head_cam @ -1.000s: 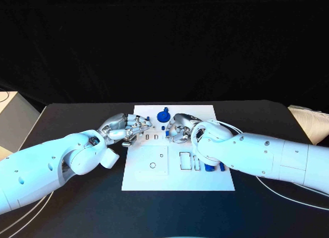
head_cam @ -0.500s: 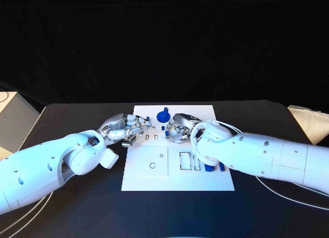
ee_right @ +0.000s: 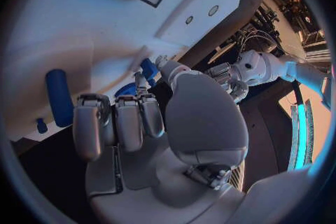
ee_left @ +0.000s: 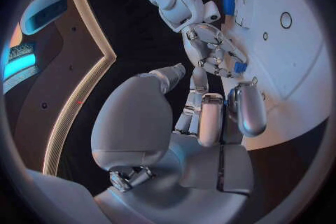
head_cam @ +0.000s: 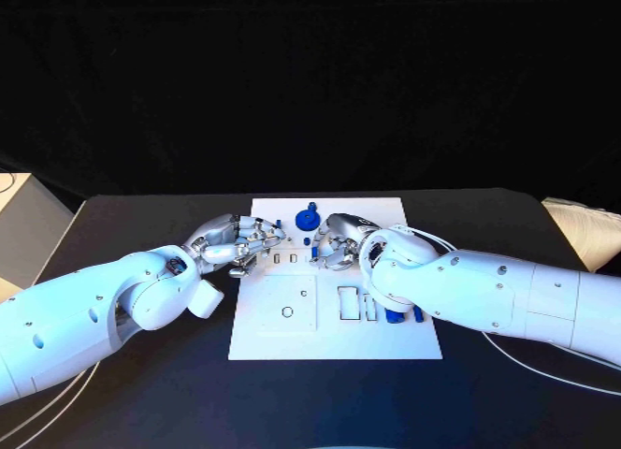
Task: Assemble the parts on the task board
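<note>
1. A blue part (head_cam: 395, 315) is lying near the task board's (head_cam: 338, 341) near right slots
2. The left hand (head_cam: 237, 241) is hovering over the board's left edge, fingers curled; whether anything is in them I cannot tell
3. The right hand (head_cam: 340, 241) is pinching a small blue part (ee_left: 240, 67) at mid-board
4. A round blue part (head_cam: 307, 219) is sitting at the far edge

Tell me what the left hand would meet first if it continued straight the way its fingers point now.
Probably the right hand: the left hand points across the white task board toward it. A small blue part sits at the right fingertips; depth is unclear.
</note>
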`<state>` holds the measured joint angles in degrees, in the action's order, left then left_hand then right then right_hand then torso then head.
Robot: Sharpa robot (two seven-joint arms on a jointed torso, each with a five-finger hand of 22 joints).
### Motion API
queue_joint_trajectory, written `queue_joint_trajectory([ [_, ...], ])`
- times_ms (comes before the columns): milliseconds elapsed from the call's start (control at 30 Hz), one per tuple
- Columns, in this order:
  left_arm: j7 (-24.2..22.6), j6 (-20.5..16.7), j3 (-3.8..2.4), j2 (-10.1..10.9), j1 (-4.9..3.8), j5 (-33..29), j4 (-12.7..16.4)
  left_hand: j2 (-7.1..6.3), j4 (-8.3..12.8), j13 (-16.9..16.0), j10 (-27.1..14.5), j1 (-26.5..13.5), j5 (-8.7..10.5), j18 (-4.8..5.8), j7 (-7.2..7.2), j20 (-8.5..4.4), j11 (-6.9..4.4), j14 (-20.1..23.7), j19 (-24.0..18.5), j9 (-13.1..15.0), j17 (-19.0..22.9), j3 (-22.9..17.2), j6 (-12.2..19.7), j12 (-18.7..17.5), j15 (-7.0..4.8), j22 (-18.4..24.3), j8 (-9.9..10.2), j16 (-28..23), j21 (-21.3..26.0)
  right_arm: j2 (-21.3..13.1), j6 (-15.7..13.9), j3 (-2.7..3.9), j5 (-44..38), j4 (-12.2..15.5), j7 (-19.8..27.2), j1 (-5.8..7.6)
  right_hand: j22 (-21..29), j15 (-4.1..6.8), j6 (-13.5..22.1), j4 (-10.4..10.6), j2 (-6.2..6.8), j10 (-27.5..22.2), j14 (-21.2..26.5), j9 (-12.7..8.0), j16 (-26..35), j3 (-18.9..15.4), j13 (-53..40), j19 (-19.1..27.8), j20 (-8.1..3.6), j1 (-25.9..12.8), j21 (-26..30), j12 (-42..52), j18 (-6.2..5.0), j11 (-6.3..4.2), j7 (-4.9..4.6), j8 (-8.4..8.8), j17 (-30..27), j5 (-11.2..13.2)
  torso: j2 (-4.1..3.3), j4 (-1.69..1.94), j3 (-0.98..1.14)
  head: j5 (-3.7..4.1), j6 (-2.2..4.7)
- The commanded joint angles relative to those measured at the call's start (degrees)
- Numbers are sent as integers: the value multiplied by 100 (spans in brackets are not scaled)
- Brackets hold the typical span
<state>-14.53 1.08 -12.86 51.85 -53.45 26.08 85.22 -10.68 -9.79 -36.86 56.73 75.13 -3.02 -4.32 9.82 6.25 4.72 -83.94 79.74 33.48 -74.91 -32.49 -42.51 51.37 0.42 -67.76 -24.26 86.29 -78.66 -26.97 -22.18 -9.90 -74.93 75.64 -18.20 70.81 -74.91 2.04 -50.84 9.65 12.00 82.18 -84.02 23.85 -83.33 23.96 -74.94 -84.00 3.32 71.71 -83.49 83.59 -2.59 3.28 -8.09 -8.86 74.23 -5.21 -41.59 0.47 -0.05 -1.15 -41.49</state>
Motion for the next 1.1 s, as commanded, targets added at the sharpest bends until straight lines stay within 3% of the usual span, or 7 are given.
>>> queue_joint_trajectory([
  [33,-25,122,-1,-9,1,-25,4,-1,43,6,19,43,17,-32,7,-16,14,-355,-39,-9,-1183,4,-9,-40,43,6,25,-22,34,-15,-76,1,-63,9,-11,-1,-701,-51,49,3,23,-62,-280,-11,22,-56,-729,-464,38,-28,31,-28,82,7,-13,13,-6,35,0,4,0,-3,6],
  [167,-26,134,-1,-12,1,-22,-4,-11,45,43,-8,40,18,-41,10,-14,18,-330,-62,-29,-1151,10,1,-88,46,52,48,-60,61,-69,-205,1,-53,51,29,-1,-689,-76,152,61,43,-107,-277,-30,28,-218,-695,-461,57,-19,45,-60,80,35,-46,43,-11,87,4,6,2,-8,3],
  [333,-3,102,-1,-28,1,31,-28,-98,35,188,-180,-7,18,-41,21,2,44,-298,-68,-96,-1110,68,151,-294,66,63,157,-108,74,-199,-509,4,94,215,168,5,-646,-155,741,729,33,-275,-265,-166,53,-1669,-558,-449,134,463,94,-176,69,126,-145,347,-40,220,6,8,4,-17,11],
  [567,318,-216,-1,-84,0,360,-82,-81,-114,214,-305,-235,18,-41,33,34,76,-264,-63,-26,-1061,269,64,-267,97,62,-9,-163,73,-454,-883,38,363,533,375,81,-637,-169,738,744,103,-298,-259,-165,62,-1933,-531,-447,146,297,106,-193,67,145,-165,373,-55,227,20,-10,2,-22,37],
  [667,571,-452,-1,-124,-2,564,-99,-53,-228,134,-232,-366,20,-28,10,27,57,-297,-20,34,-1093,399,67,-61,82,-8,-132,-118,32,-596,-990,62,574,641,534,150,-637,-181,670,737,-80,-300,-259,-157,67,-2265,-528,-447,161,308,108,-190,66,156,-176,362,-60,114,32,-21,3,-25,53],
  [900,1525,-752,-3,-306,-94,1211,-199,37,-673,-691,178,-792,17,17,-86,-38,-27,-467,120,200,-1296,796,8,1011,5,-238,-546,134,-109,-1013,-881,125,2066,698,1678,372,-407,-171,384,692,-571,-454,-198,-96,195,-2047,-410,-394,164,439,323,-287,13,142,-157,170,-284,-45,93,-32,9,-16,69],
  [1100,2289,-847,-1,-491,-348,1605,-348,200,-641,-1715,979,-698,13,40,-149,-82,-98,-546,196,222,-1404,767,-3,1846,-63,-346,-697,258,-174,-1309,-760,163,3129,614,2329,526,-129,-176,438,670,-670,-781,-153,-85,307,-1971,-156,-323,183,556,594,-506,-43,148,-163,104,-428,-340,171,-61,36,-88,26],
])
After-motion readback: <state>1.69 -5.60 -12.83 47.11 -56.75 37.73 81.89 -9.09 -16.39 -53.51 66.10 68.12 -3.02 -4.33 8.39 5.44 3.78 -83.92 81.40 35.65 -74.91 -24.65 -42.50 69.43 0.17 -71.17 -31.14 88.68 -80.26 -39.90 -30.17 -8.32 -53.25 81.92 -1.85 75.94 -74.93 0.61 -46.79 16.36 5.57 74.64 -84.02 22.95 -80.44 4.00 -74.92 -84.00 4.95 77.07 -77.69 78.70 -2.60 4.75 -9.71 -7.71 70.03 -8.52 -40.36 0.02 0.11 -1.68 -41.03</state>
